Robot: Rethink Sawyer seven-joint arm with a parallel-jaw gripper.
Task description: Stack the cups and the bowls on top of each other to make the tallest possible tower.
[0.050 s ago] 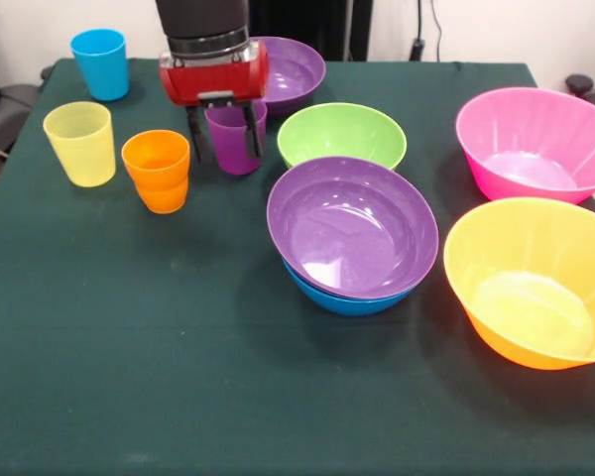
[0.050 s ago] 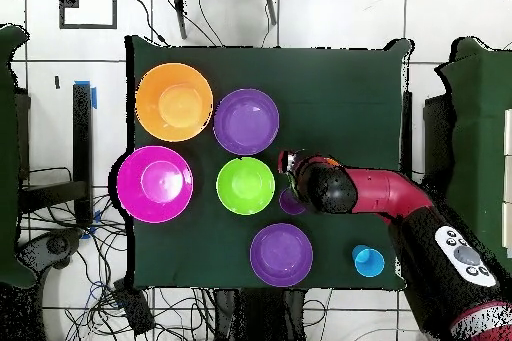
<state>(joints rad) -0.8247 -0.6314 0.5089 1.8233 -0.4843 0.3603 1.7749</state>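
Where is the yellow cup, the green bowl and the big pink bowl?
yellow cup (image 1: 79, 145): front view, on its side wall.
green bowl (image 1: 341, 134): front view, on its inside.
pink bowl (image 1: 535, 149): front view, on its inner wall.

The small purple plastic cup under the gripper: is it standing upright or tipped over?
Upright. The small purple plastic cup stands on the table with its open mouth up, and the gripper has one finger in front of it.
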